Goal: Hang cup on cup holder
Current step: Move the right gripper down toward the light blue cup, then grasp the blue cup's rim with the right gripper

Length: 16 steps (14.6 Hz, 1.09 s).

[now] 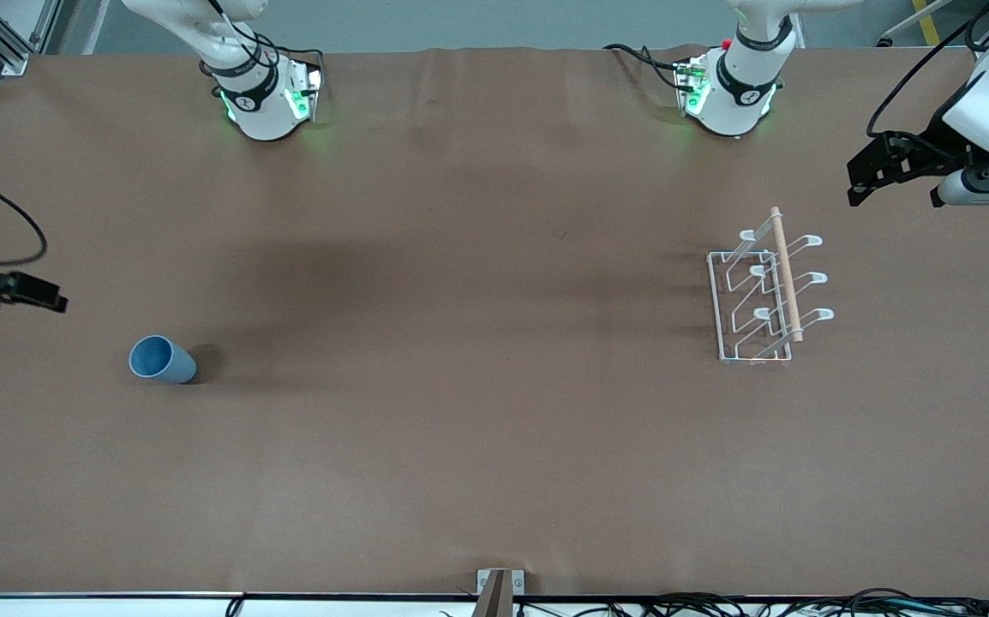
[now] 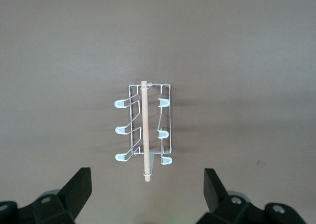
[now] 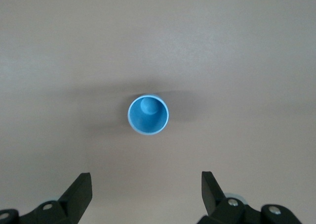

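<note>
The light-blue cup stands upright, mouth up, on the brown table toward the right arm's end; the right wrist view looks straight down into it. The white wire cup holder with its wooden rod stands toward the left arm's end and also shows in the left wrist view. My right gripper hangs open and empty in the air beside the cup, near the table's end; its fingers are wide apart. My left gripper hangs open and empty in the air beside the holder; its fingers are wide apart.
Both arm bases stand along the table edge farthest from the front camera. A small metal bracket and cables sit at the table edge nearest that camera. Brown table cover spans between cup and holder.
</note>
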Tool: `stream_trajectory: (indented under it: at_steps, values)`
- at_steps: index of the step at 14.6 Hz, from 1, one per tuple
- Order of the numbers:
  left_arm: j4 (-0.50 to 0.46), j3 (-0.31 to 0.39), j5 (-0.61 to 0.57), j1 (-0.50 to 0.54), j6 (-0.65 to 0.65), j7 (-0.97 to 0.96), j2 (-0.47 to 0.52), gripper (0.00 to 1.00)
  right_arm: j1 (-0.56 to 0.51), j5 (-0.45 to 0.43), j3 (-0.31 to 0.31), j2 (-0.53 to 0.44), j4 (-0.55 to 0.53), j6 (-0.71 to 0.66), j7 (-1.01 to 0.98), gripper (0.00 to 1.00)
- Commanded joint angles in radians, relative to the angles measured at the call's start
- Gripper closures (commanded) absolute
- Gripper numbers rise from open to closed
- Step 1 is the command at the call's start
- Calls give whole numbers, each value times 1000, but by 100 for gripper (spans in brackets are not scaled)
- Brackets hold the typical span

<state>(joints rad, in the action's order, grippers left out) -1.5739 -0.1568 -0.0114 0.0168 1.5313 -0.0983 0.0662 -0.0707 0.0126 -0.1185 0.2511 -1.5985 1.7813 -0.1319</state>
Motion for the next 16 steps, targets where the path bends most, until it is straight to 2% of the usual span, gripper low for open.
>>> stream_trajectory:
  at_steps: [1,4,9,11,16]
  values:
    - [20,-4,14,9,0,15,-9,0,-30,4,5,54,-69,129,-38,3]
    - [20,-4,13,11,0,15,-9,0,-38,6,7,120,-116,249,-38,5]
    - [20,-4,13,11,-2,15,-12,0,-52,33,10,207,-121,297,-38,10]
    - [20,-4,13,11,-2,15,-12,0,-58,85,10,223,-139,300,-49,12]
    - [18,-3,13,11,-3,15,-12,0,-60,87,10,241,-225,444,-110,16]
